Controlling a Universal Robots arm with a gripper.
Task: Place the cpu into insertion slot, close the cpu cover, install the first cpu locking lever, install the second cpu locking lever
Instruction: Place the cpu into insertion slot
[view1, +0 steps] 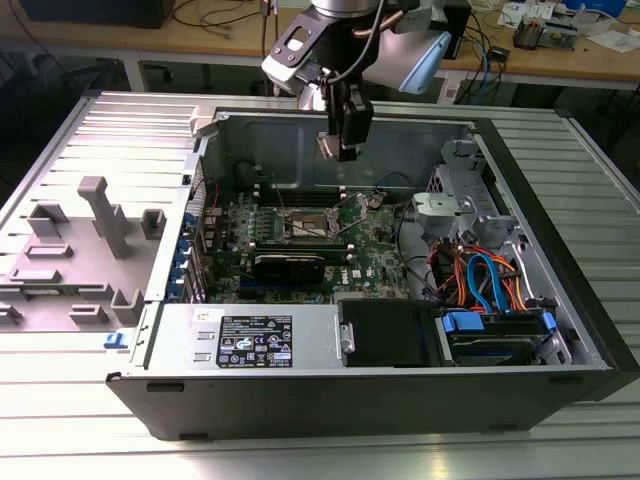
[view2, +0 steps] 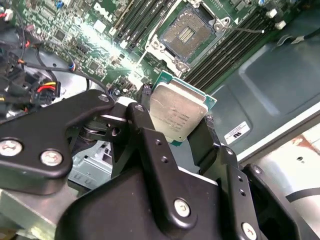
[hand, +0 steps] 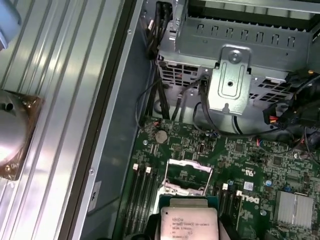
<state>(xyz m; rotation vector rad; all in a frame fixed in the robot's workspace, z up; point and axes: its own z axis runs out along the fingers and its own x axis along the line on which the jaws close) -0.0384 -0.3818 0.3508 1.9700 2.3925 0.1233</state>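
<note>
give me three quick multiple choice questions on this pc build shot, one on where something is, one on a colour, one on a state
1. Where is the cpu? A lying on the table; B gripped in the pincer; C inside a drive bay.
2. What colour is the circuit board around the insertion slot? A red; B white; C green.
3. What state is the insertion slot in? A empty, contacts bare; B filled by a chip; C hidden under a heatsink.
Answers: 1 B, the second wrist view shows the pincer clamping the chip's edges; 2 C, both wrist views show green board; 3 A, its contact field lies exposed with nothing seated in it.
</note>
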